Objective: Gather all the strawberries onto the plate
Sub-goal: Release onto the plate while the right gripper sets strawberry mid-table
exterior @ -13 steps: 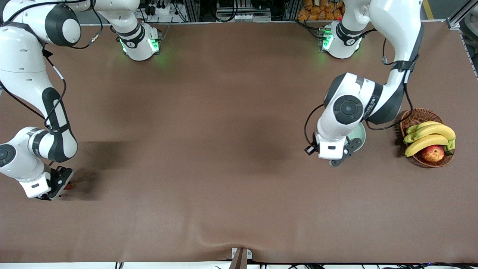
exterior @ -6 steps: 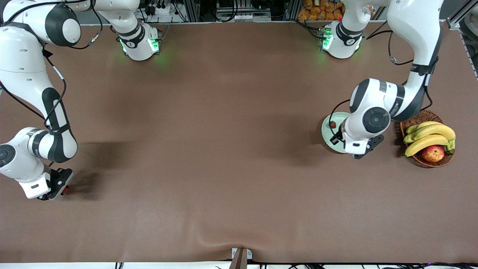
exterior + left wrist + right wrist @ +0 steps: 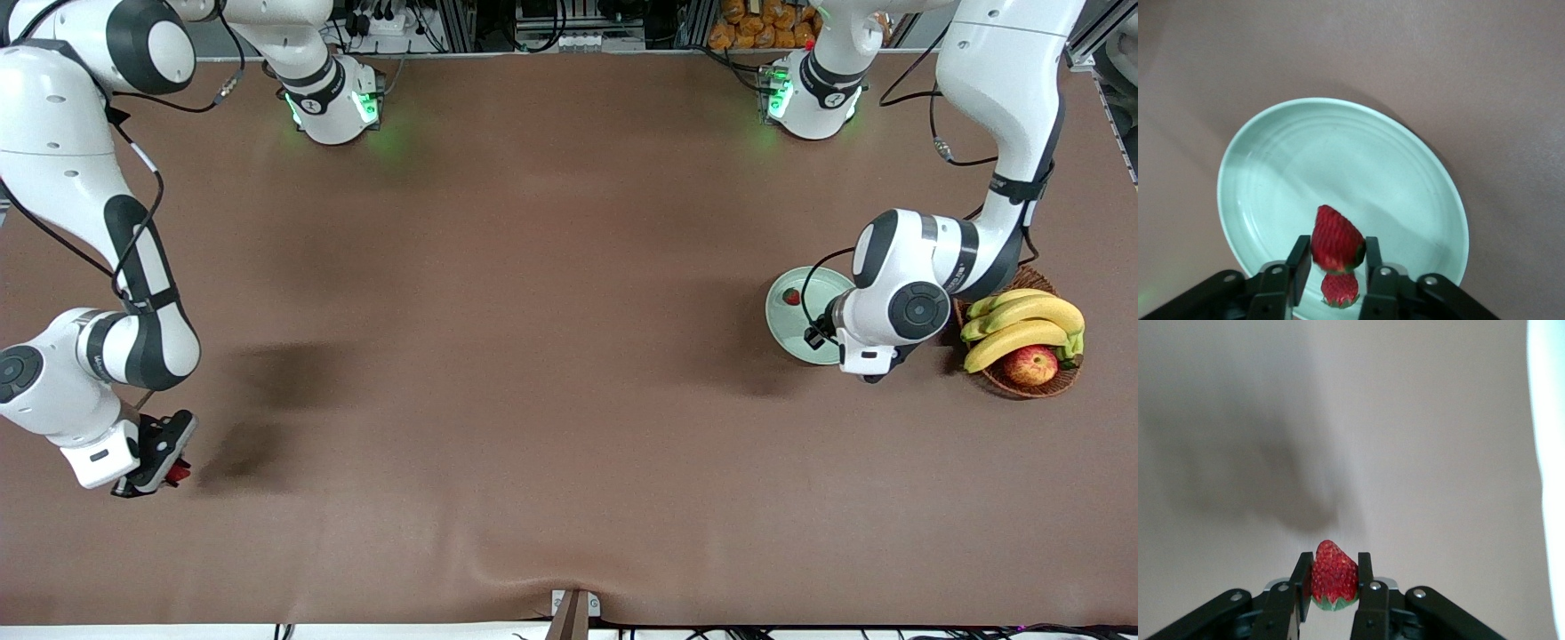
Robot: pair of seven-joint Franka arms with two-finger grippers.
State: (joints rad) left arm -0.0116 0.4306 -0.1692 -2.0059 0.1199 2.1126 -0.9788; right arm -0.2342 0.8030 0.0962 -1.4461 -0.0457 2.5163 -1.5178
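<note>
Front view: the plate [image 3: 787, 329] is seen on the desk [image 3: 533, 356] beside the fruit basket [image 3: 1022, 378], with one strawberry [image 3: 790, 296] lying in it; the left tool [image 3: 876, 372] is held over its rim; the right tool [image 3: 164, 462] is clamped on a berry [image 3: 178, 473]. Left wrist view: a second strawberry [image 3: 1336, 240] is seen between the fingers [image 3: 1299, 263], tip pointing away from the tool, above the berry in the plate. Right wrist view: the held berry is gripped likewise, tip outward.
</note>
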